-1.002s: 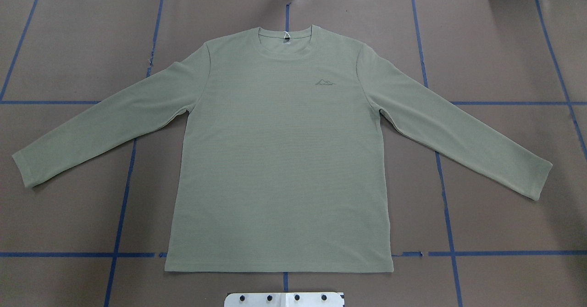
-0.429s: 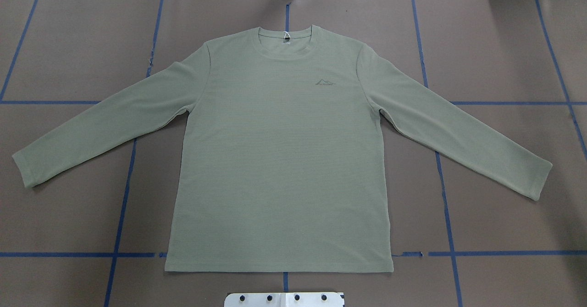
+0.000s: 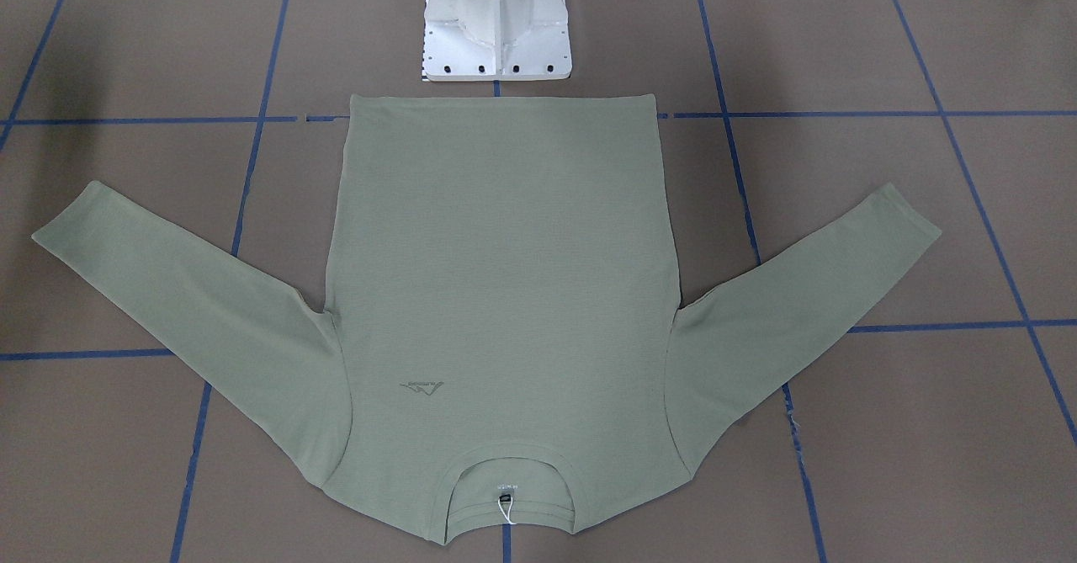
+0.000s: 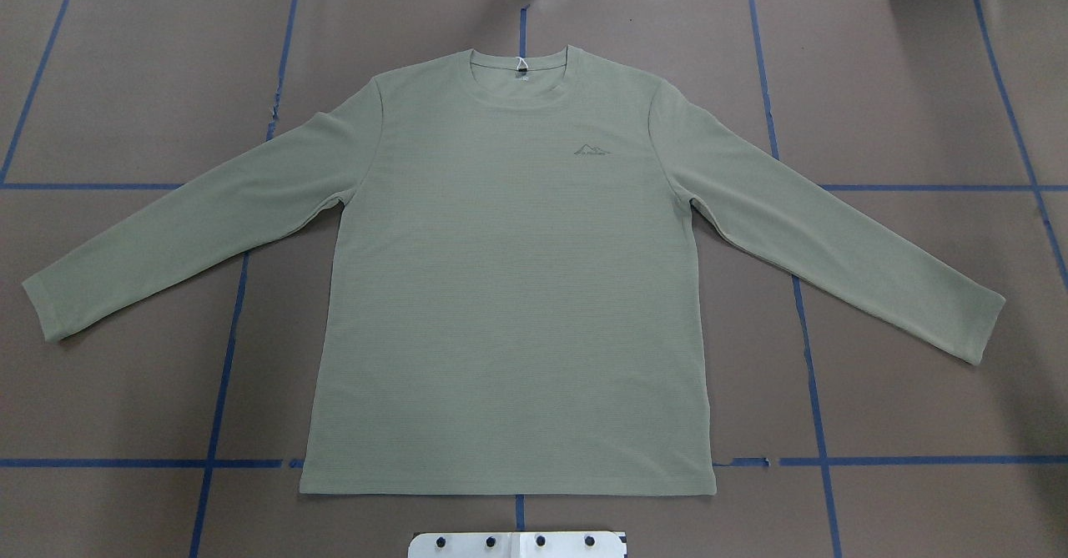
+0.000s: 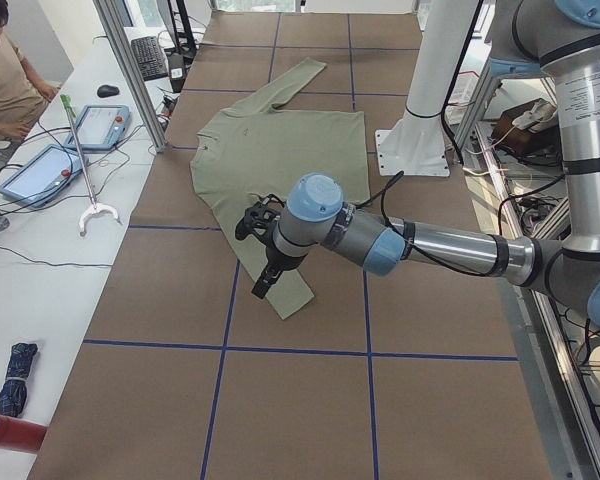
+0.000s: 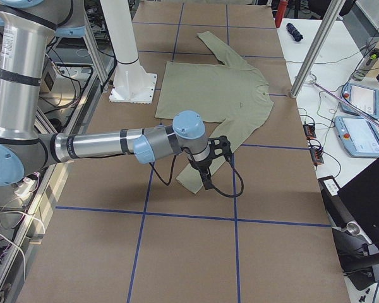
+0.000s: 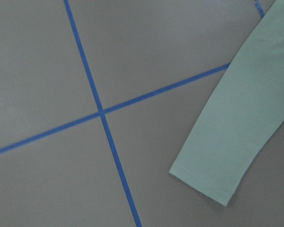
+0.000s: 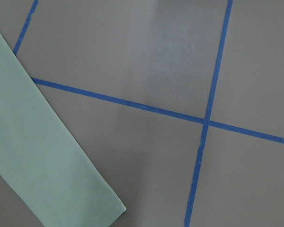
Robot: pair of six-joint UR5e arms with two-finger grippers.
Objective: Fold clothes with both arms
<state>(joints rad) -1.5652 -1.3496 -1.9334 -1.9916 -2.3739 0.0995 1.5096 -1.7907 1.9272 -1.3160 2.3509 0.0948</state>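
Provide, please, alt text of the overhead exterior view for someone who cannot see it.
A sage-green long-sleeved shirt lies flat, front up, sleeves spread, on a brown table crossed by blue tape lines. A white base plate shows at bottom.

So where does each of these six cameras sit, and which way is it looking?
Front-facing: across the table, facing the robot, steeply down on the shirt; only its white pedestal shows.
Overhead: behind the robot, looking forward and down; just the pedestal's plate.
Exterior left: table's end, looking along it; left arm near.
Exterior right: opposite end; right arm near.
Left wrist: on that arm, looking down at a sleeve cuff; no fingers.
Right wrist: likewise, the other cuff.
Shared: both wrist views show blue tape crossing.
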